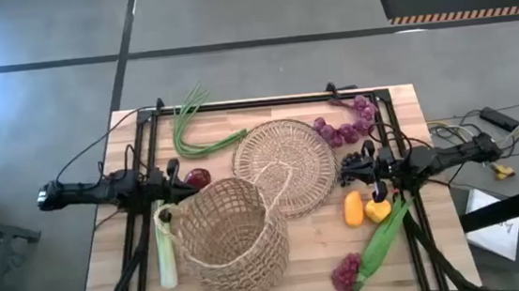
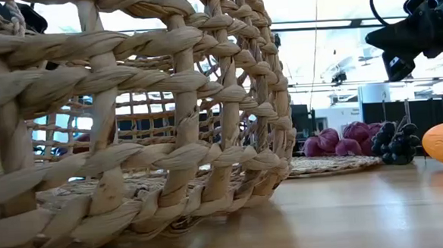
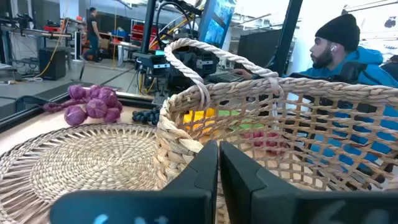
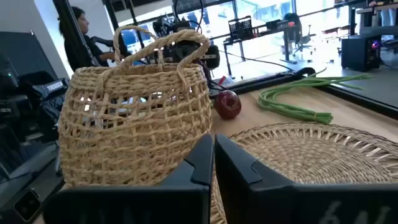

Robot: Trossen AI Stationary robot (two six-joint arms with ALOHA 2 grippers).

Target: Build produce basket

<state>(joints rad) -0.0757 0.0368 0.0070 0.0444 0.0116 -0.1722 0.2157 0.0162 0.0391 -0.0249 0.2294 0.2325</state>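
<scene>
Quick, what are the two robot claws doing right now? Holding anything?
Left end effector: shut, holding nothing, facing the large round tan wicker basket.
Right end effector: shut, holding nothing, facing the flat round woven disc.

We see basket [image 1: 227, 238], tan open-weave wicker, bulging sides, two loop handles, upright at front-centre of table, rim touching flat woven disc

Produce all outside basket: green stalks [image 1: 194, 132] at far left; red onion [image 1: 197, 177] just beside basket; pale leek [image 1: 165, 246] along its left; purple onions [image 1: 344, 123] far right; dark grapes [image 1: 353, 160] near disc; yellow-orange peppers [image 1: 364, 208] right; more grapes [image 1: 346, 272] front right
</scene>
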